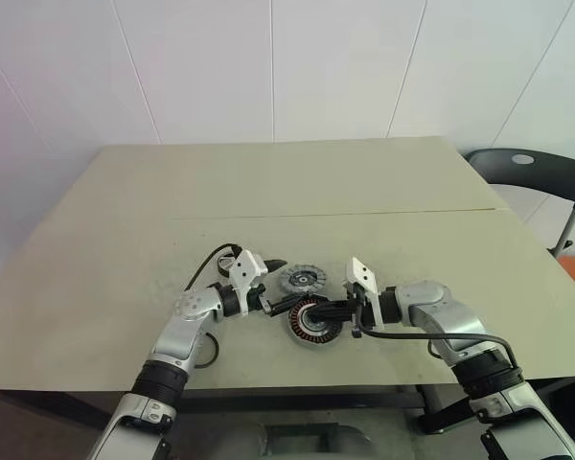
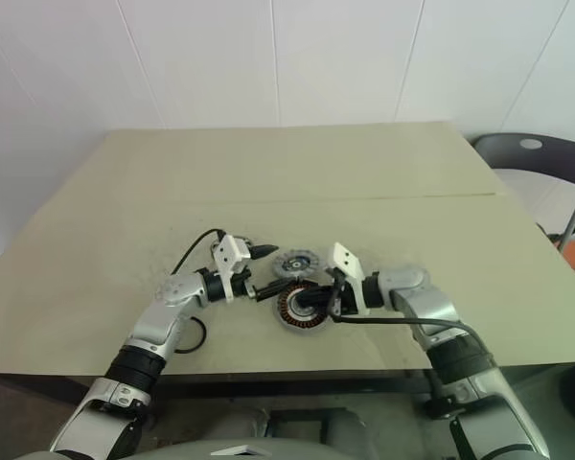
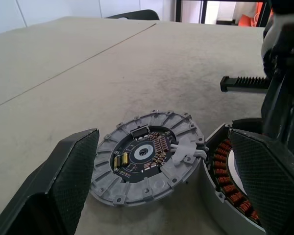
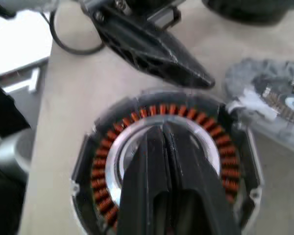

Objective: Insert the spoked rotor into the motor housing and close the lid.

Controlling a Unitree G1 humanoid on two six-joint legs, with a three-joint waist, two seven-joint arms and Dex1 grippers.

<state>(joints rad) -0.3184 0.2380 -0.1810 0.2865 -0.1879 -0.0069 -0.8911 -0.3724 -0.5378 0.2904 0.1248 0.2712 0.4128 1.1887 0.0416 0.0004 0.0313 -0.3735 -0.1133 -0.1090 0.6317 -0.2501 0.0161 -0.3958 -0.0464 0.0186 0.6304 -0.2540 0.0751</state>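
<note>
The right gripper (image 4: 161,132), fingers pressed together and holding nothing, points into the motor housing (image 4: 112,147) over its silver hub; the left gripper (image 1: 271,285), fingers spread wide and empty, sits just left of the housing. The housing lies near the table's (image 1: 125,220) near edge; the lid (image 3: 147,155) lies tilted just beyond it, touching its rim.

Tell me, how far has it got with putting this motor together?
Early on. The motor housing lies open on the table, copper windings showing. The right gripper, shut, points into its centre; whether the rotor is in, I cannot tell. The left gripper is open beside the housing. The lid lies alongside, inner face up, not fitted.
</note>
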